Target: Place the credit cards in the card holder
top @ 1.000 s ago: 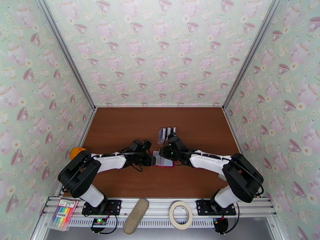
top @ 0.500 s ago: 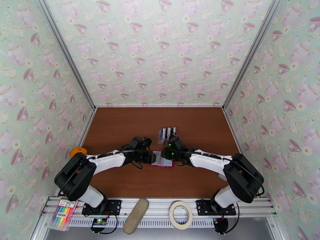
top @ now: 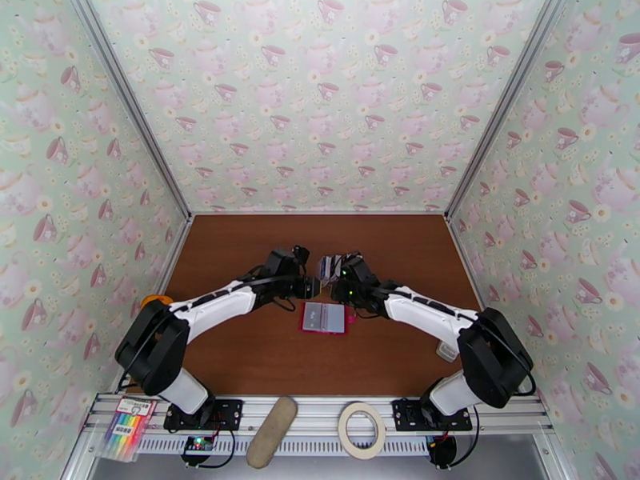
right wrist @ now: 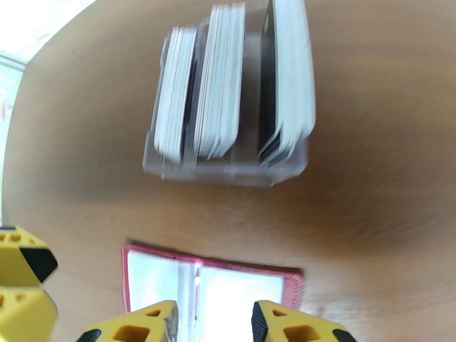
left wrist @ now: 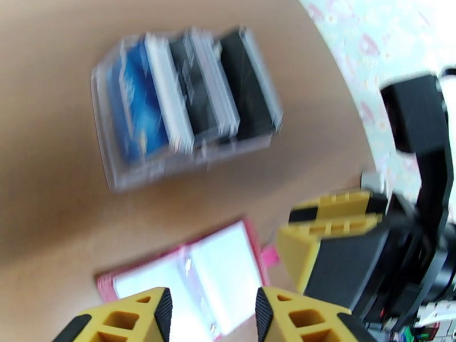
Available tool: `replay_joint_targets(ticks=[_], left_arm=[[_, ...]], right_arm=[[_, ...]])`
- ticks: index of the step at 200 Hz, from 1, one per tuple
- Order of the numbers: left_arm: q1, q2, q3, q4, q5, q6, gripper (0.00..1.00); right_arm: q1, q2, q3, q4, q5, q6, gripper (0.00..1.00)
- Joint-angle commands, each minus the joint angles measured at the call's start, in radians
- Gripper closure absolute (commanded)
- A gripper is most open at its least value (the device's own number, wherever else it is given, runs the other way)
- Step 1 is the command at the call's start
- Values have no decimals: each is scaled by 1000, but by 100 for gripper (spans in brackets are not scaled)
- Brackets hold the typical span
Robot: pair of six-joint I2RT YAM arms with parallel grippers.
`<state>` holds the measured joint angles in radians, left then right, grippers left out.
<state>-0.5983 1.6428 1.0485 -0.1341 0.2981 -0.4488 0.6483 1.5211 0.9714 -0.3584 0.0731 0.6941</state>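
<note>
Stretching inward: left tool (top: 310,286), right tool (top: 335,284), jaws parted, nearly meeting.

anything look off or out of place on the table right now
Nothing stands out. The card holder lies open and flat, the credit cards stand in three bunches in their clear rack, and the left gripper and right gripper are open and empty.

The card holder (top: 323,318) lies on the surface (top: 240,346) close under the left hand (left wrist: 212,306) and right hand (right wrist: 214,320); beyond them, the credit cards (right wrist: 228,81) stand in a tray (right wrist: 228,169).
</note>
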Motion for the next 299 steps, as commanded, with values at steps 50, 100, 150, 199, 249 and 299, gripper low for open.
replay_joint_targets(ticks=[50,100,150,199,249,299], left_arm=[[48,188,151,45,8,-53,56],[108,271,185,101,85,-103,55],[118,314,168,157,125,-121,55],[119,357,167,192,163,-136,55],[120,389,168,199,192,-142,55],[113,403,153,202,207,-149,55]], right_arm=[[-71,-14,97,-90,51,-57,58],[-106,28,150,-112,48,-74,58],[-137,73,185,-125,36,-87,58],[-147,109,202,-125,34,-87,58],[-148,125,224,-140,39,-87,57],[-148,152,265,-172,58,-96,57]])
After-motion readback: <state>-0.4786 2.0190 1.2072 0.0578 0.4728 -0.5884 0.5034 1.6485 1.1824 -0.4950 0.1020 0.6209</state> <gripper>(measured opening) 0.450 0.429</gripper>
